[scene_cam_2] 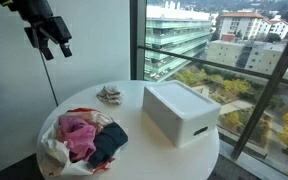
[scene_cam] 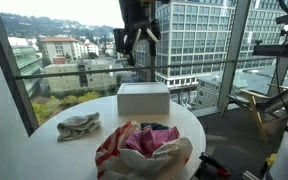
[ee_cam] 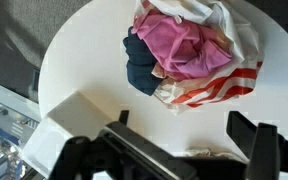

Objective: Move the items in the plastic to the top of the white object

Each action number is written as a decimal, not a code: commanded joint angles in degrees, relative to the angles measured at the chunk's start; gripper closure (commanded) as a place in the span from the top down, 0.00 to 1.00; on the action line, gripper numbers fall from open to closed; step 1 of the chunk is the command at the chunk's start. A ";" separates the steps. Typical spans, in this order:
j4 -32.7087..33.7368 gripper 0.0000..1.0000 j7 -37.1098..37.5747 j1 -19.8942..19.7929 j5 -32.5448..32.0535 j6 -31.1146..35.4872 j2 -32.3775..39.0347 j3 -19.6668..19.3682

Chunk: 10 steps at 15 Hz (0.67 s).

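While claw point(scene_cam: 136, 38) hangs high at top centre of frame, jaws spread wide, nothing held, task looks barely begun. White box point(scene_cam: 144, 100) at back edge of round table point(scene_cam: 184, 120): top bare in both exterior views. Plastic bag point(scene_cam_2: 54, 155) at lower centre of frame, pink cloth point(scene_cam_2: 76, 135) and dark blue cloth point(scene_cam_2: 109, 145) heaped inside. Grey rag point(scene_cam_2: 109, 95) lies apart on tabletop, near box, not on it. Wrist view: bag at upper right, fingers point(ee_cam: 256, 150) empty. Left to do, by judgement: lift out every piece, set each on box.
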 commanded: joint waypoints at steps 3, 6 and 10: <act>0.08 1.00 -0.01 1.82 -0.45 -0.02 0.17 -1.81; -3.46 1.00 -2.48 2.57 1.26 2.41 0.10 -4.51; -11.54 1.00 -4.33 2.44 2.37 11.18 1.13 -8.08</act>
